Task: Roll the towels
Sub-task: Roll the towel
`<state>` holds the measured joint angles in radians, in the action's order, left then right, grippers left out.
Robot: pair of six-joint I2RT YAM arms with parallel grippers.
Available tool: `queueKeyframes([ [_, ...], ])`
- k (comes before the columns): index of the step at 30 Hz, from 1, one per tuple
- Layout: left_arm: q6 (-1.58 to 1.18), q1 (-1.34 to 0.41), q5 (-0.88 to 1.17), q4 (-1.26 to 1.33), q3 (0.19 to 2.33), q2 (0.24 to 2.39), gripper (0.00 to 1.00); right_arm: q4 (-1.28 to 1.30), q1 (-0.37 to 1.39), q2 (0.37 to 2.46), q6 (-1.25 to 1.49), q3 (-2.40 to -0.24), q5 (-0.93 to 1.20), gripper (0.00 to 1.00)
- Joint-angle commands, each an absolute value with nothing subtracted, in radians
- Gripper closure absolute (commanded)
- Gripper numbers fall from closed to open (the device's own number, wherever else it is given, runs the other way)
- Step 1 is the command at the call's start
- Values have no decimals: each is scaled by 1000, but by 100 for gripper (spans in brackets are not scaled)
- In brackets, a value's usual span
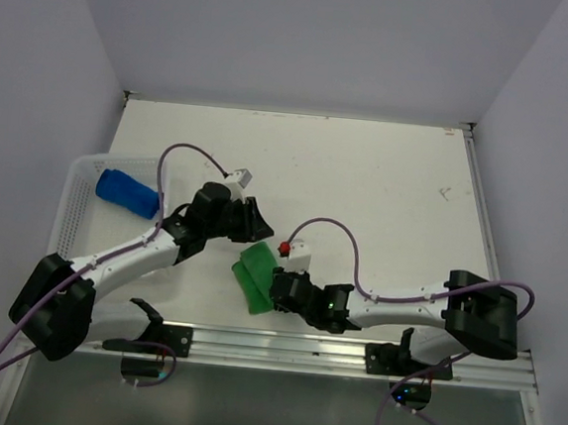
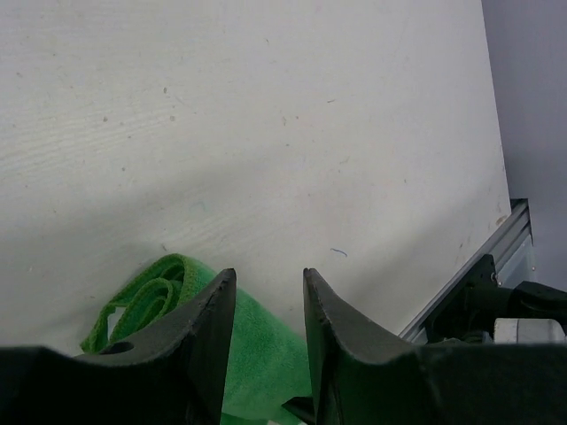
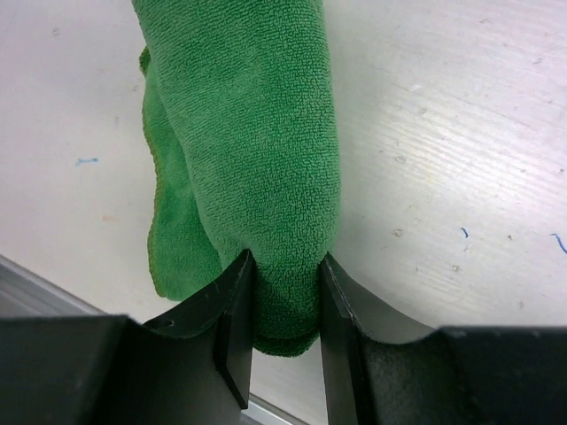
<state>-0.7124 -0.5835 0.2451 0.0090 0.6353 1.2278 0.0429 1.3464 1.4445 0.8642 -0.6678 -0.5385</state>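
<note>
The bright green towel (image 1: 253,277) lies loosely folded over on the white table near the front edge. My right gripper (image 1: 277,291) is shut on its near end, and in the right wrist view the towel (image 3: 248,133) is pinched between the jaws (image 3: 283,261). My left gripper (image 1: 260,230) hovers at the towel's far end, open. In the left wrist view the green cloth (image 2: 266,354) shows below and behind its spread fingers (image 2: 268,276), with nothing clamped. The royal blue towel (image 1: 126,194) lies rolled inside the basket.
A white mesh basket (image 1: 79,170) stands at the table's left edge. A metal rail (image 1: 352,350) runs along the front edge just in front of the green towel. White walls close in the table at the back and sides.
</note>
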Motion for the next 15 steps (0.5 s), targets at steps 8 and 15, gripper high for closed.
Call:
queueKeyframes([
  [8,-706,-580,337,74,628,1201,59,481,1471,1687,982,-934,-917,85],
  [15,-729,-584,373,115,581,1183,60,797,1566,1886,1084,-1193,-1072,84],
])
